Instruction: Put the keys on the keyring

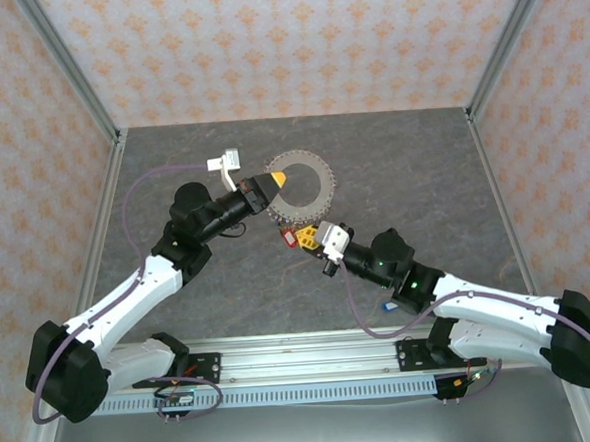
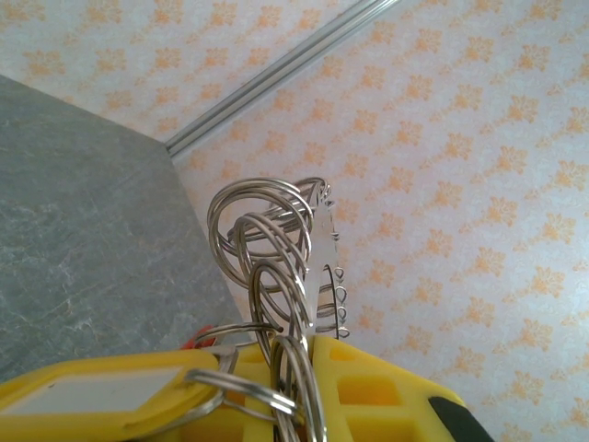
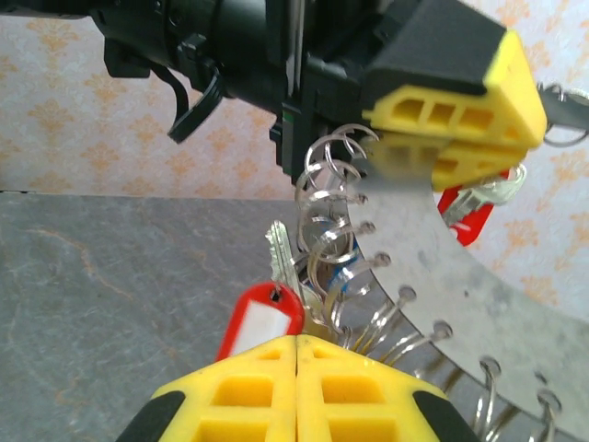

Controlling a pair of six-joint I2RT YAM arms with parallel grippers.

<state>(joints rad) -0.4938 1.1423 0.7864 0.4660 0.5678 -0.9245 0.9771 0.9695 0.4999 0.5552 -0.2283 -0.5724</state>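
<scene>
The keyring (image 1: 324,179) is held above the grey table, and my left gripper (image 1: 277,179) is shut on its left rim. From the left wrist, the ring's plate (image 2: 324,262) stands edge-on between the yellow fingers (image 2: 386,387), with wire loops and a yellow-tagged key (image 2: 101,391) hanging there. My right gripper (image 1: 306,237) is at the ring's near rim, beside a red tag (image 1: 289,235). In the right wrist view the right gripper (image 3: 296,361) is shut, pads together, under a red-tagged silver key (image 3: 264,318) on the keyring (image 3: 479,295). I cannot tell whether anything is pinched. The left gripper (image 3: 460,138) clamps the plate above.
A second red tag (image 3: 465,216) hangs behind the plate. A small blue piece (image 1: 388,304) lies on the table under my right arm. Patterned walls with metal posts (image 1: 76,74) close in the table on three sides.
</scene>
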